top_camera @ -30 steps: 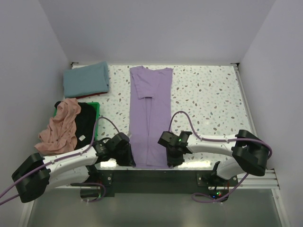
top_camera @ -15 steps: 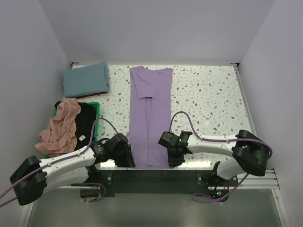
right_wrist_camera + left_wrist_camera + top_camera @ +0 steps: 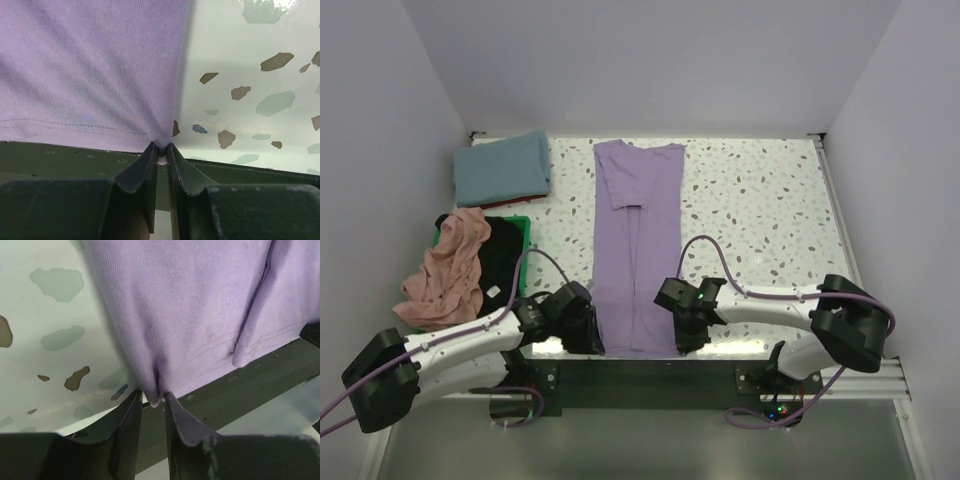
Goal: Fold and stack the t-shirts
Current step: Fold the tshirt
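A lavender t-shirt (image 3: 638, 240) lies folded into a long strip down the table's middle, its hem at the near edge. My left gripper (image 3: 588, 335) is at the hem's left corner. In the left wrist view the gripper (image 3: 152, 400) is partly open around a bunched pinch of lavender t-shirt (image 3: 200, 315). At the hem's right corner is my right gripper (image 3: 688, 338). The right wrist view has the gripper (image 3: 161, 152) shut tight on the lavender t-shirt (image 3: 90, 65). A folded teal t-shirt (image 3: 502, 168) rests at the back left. A salmon pink t-shirt (image 3: 448, 270) and a black t-shirt (image 3: 500, 262) lie crumpled at the left.
A green bin (image 3: 525, 222) holds the pink and black shirts at the left edge. The speckled table (image 3: 760, 210) has walls on three sides. A dark frame rail (image 3: 60, 160) runs just below the table's near edge, under both grippers.
The right jaws have narrowed onto the hem corner. The left jaws widened a little around their pinch of cloth and the left arm's elbow slid slightly left.
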You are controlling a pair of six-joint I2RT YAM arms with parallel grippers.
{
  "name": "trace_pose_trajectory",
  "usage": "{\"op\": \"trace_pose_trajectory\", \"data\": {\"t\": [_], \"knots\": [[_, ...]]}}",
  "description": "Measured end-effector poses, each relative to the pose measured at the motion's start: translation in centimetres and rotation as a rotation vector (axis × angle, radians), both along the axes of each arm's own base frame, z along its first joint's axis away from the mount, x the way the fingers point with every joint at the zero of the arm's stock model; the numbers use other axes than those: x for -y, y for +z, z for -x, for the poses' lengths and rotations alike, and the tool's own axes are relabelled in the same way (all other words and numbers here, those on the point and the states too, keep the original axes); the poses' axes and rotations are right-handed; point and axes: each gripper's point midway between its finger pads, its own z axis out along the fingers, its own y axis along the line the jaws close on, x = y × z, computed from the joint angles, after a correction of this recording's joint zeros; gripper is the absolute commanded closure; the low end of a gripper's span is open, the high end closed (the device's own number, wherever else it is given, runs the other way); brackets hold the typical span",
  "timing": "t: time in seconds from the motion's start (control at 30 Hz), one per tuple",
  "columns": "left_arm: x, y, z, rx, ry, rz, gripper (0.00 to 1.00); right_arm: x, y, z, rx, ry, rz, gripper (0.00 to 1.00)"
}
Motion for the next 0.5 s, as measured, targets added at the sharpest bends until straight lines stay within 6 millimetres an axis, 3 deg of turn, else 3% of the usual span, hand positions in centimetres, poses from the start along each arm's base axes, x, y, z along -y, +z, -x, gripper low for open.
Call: {"op": "trace_pose_trajectory", "data": {"t": [0.5], "knots": [[-1.3, -0.1, -0.1, 0.001, 0.037, -0.065, 0.69, -0.1, -0.1, -0.1, -0.020, 0.014, 0.006, 0.84]]}}
